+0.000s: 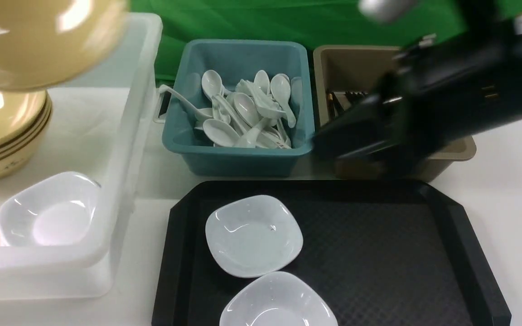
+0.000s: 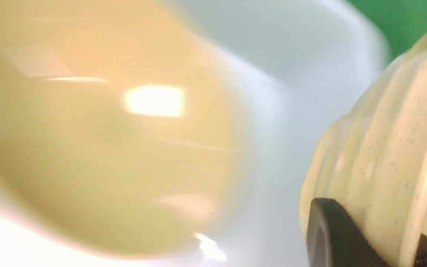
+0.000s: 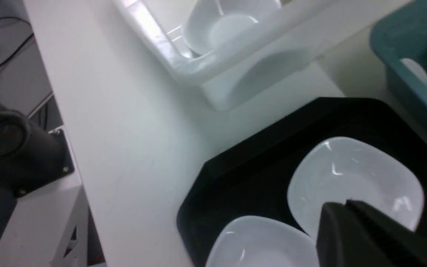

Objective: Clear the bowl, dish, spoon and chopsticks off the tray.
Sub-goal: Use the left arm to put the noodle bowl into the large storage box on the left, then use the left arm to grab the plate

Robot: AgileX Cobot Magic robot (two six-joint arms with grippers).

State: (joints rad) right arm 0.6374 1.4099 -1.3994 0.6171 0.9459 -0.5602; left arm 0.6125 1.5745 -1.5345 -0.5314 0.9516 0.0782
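Green cloth behind, white table under. Our tray has 2 white dishes, no spoon or chopsticks visible. L gripper, nearer, is pinched on the bowl, tilted above the bowl stack; long axis n/a, it's round. R gripper: closed, nothing held.

Glare and blur on yellow bowls.

Yellow bowl, glossy, tilted, seemingly midair; two white dishes on black tray.
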